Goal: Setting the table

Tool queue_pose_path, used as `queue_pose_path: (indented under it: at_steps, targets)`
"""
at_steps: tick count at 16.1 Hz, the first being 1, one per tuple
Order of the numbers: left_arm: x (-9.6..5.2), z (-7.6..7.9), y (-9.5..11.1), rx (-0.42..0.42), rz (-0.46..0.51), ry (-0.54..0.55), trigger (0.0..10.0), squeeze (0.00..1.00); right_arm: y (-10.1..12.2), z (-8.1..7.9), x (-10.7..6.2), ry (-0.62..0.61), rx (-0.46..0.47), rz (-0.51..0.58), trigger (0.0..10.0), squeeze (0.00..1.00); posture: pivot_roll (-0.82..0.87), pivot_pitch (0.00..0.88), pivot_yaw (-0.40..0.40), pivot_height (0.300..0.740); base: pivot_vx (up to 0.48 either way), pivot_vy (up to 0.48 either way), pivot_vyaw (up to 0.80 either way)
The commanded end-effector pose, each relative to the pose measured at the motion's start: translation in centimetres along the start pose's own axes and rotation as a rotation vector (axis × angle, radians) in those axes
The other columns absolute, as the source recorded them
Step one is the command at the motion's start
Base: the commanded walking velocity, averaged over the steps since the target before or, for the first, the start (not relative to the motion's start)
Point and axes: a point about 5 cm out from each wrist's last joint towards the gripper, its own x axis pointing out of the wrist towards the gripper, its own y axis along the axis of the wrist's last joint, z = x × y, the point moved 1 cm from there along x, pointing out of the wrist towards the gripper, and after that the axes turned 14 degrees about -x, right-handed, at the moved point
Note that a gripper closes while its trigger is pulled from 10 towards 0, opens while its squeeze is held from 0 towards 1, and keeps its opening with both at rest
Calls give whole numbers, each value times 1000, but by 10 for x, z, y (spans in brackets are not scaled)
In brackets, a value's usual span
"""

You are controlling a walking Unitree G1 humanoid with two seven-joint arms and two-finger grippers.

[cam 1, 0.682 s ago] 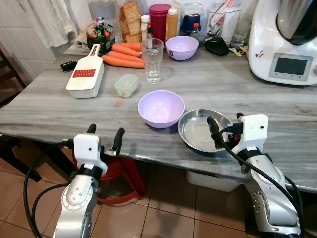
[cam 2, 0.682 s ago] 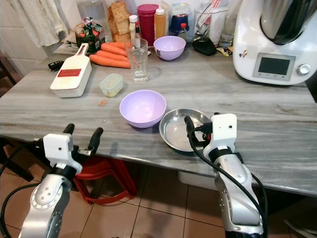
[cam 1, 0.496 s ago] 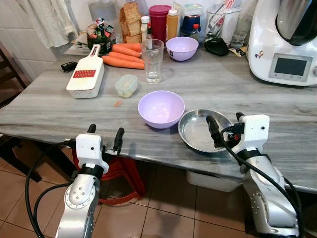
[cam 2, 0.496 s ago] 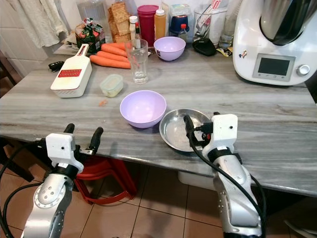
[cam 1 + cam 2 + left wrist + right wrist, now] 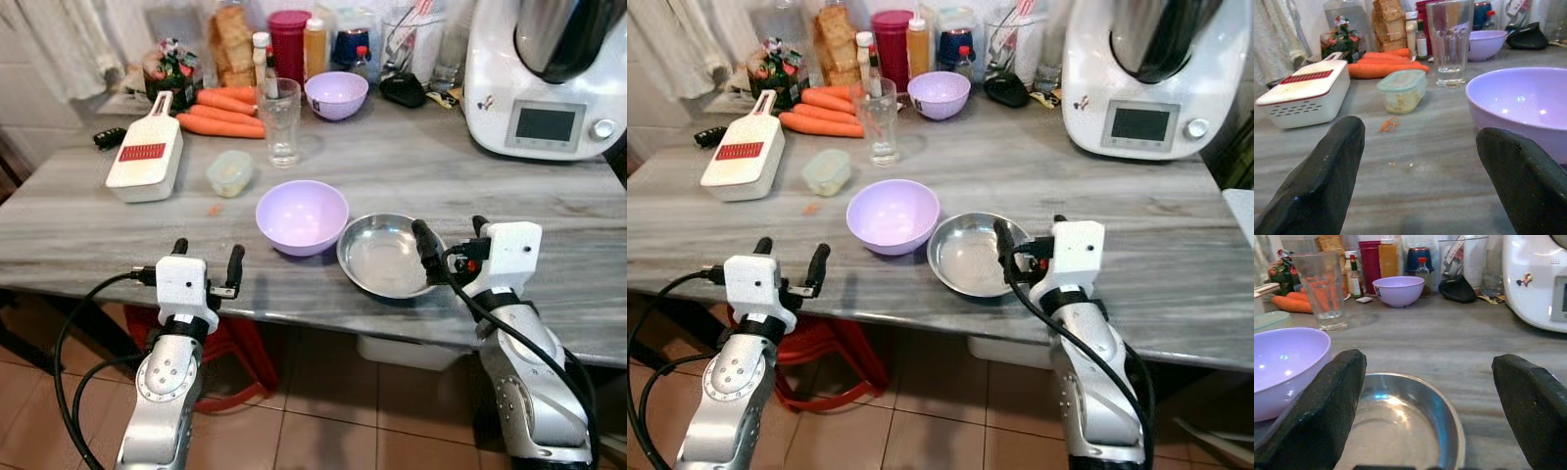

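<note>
**A:** Where is the dish you're after?

**B:** The steel bowl (image 5: 389,257) sits at the near edge of the desk (image 5: 549,206), just beside the lavender bowl (image 5: 302,213), which stands to its left; from up here I cannot tell whether their rims touch. My right tool (image 5: 450,247) hovers well above the desk, short of the steel bowl, fingers spread wide. It pinches nothing yet.

**A:** And your other arm?

**B:** My left tool (image 5: 207,264) hovers at the desk's front edge, left of the steel bowl and nearer me than the lavender one, also spread and empty.

**A:** What could go wrong?

**B:** I judge the rim to be thin, slick and sloped, so if I close too shallow the steel bowl may squirt out and skid into the lavender bowl. It lies close to the desk's edge, so a pull toward me could tip it onto the floor.

**A:** Anything farther off?

**B:** Behind the steel bowl and to its left stand a glass (image 5: 280,120), a small lidded tub (image 5: 229,172), a white grater (image 5: 145,160) and carrots (image 5: 217,113); a second lavender bowl (image 5: 336,94) sits farther back, and a white kitchen machine (image 5: 542,83) behind it to the right. A high lifting swing could clip the glass.
</note>
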Motion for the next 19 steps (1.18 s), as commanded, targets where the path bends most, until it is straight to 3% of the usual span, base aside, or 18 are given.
queue_pose_path:
  at_steps: [1,7,11,15,19]
  targets:
    - [-1,-4,-5,16,-27,22,10000,0,4,-2,2,-1,-6,8,10000,0,-70,69,42,740,-259,0,0]
    - [0,-3,-6,16,-31,13,10000,0,2,-4,4,-21,-6,18,10000,0,-70,72,42,740,-287,0,0]
    - [1,-1,-6,15,-35,2,10000,0,2,-6,4,5,50,9,10000,0,-70,71,44,740,-304,0,0]
    - [1,-1,-6,17,-36,-3,10000,0,-4,-4,5,-19,22,-43,10000,0,-70,71,44,740,-303,0,0]
    - [0,0,-6,18,-39,-12,10000,0,-4,-6,3,-1,32,-19,10000,0,-67,71,44,740,-303,0,0]
